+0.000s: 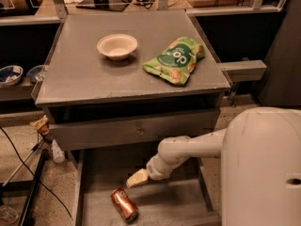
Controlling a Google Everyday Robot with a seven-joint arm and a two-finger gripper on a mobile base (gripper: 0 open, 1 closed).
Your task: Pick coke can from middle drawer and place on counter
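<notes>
Two small dishes (10, 74): side by side on a low shelf off the worktop's left edge, and I can make out a blue pattern on the outer one.
Worktop (80, 81): grey and square, and I count only a bowl and a bag on it.
White bowl (117, 46): upright and empty, toward the worktop's back edge, left of middle.
Drawer front (94, 135): grey, under the worktop's front edge, with a small round knob at its centre.
Middle drawer (183, 205): pulled out below that front, so I see its flat grey floor and low side walls.
Coke can (124, 204): on its side on the middle drawer's floor, slanted, left of middle and near the drawer's front edge.
Gripper (137, 178): inside the middle drawer, just up and right of the coke can, with a gap between them. The jaws are fully open, and the can is not in them.
Snack bag (174, 60): green, lying flat near the worktop's right edge, apart from the bowl.
Arm (188, 149): pale, reaching leftward and down into the drawer.
Robot body (263, 168): a big white shell filling my lower right.
</notes>
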